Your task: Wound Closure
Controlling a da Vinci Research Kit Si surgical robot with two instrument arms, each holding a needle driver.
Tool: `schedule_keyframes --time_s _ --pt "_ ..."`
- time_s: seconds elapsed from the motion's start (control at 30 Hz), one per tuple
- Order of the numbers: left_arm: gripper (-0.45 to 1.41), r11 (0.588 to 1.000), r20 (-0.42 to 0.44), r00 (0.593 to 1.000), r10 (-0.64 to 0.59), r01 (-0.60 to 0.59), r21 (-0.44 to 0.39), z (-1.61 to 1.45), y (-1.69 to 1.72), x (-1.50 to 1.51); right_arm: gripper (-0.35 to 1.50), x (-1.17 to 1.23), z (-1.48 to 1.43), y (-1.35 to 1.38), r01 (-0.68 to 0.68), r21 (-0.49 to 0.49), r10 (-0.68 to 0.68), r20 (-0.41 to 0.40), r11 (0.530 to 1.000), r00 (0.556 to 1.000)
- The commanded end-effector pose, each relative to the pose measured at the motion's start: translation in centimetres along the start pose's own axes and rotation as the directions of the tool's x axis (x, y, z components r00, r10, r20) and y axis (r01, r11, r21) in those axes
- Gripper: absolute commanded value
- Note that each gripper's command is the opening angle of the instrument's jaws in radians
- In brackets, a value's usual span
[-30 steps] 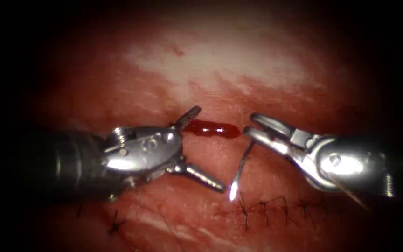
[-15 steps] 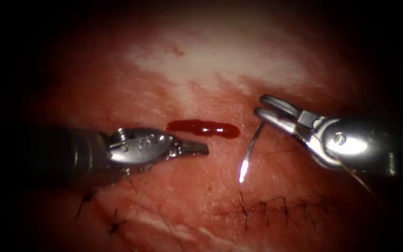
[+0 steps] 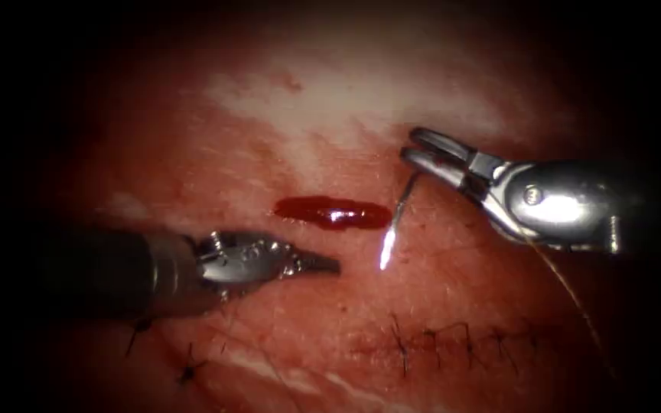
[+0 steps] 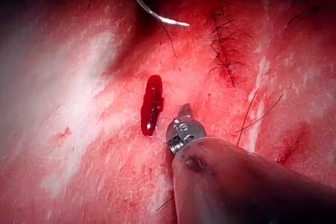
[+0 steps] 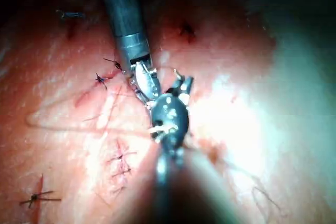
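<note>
The curved steel needle (image 3: 394, 222) is gripped by the right arm's silver needle driver (image 3: 416, 159) at its blunt end; jaws are closed on it. The needle hangs down from the jaws, free of the tissue, with its bright tip (image 3: 384, 260) held above the surface just right of the cut. In the left wrist view the same needle (image 4: 155, 13) is seen as a thin arc with its point in the air.

The fine brownish thread (image 3: 568, 287) is seen trailing from under the right tool's body down and away to the right, over the tissue.

The left arm's silver needle driver (image 3: 323, 264) is seen with its jaws closed together and nothing held. It lies just below and left of the cut, tip pointing right, well apart from the needle. In the left wrist view its tip (image 4: 184, 112) sits just beside the cut.

The short open cut, filled with dark red glossy fluid (image 3: 333, 212), lies between the two tools on the reddish-pink pork tissue (image 3: 346, 99). A row of dark finished stitches (image 3: 453, 340) is seen below the right tool; more dark knotted stitches (image 3: 189, 371) sit below the left tool's shaft.

No brand, label or writing can be read on either tool.
</note>
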Motion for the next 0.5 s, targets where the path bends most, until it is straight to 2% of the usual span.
schedule_keyframes --time_s 0.03,0.5 --pt "-0.45 1.0 0.007 1.0 -0.005 0.005 -0.005 0.1 0.02 -0.1 -0.35 -0.02 0.14 -0.07 0.015 0.013 -0.015 0.0 1.0 1.0" --pt "-0.45 0.999 0.029 0.999 -0.02 0.02 -0.025 0.13 0.13 -0.41 -0.35 -0.21 0.45 0.07 0.11 0.016 -0.11 0.001 0.994 0.994"
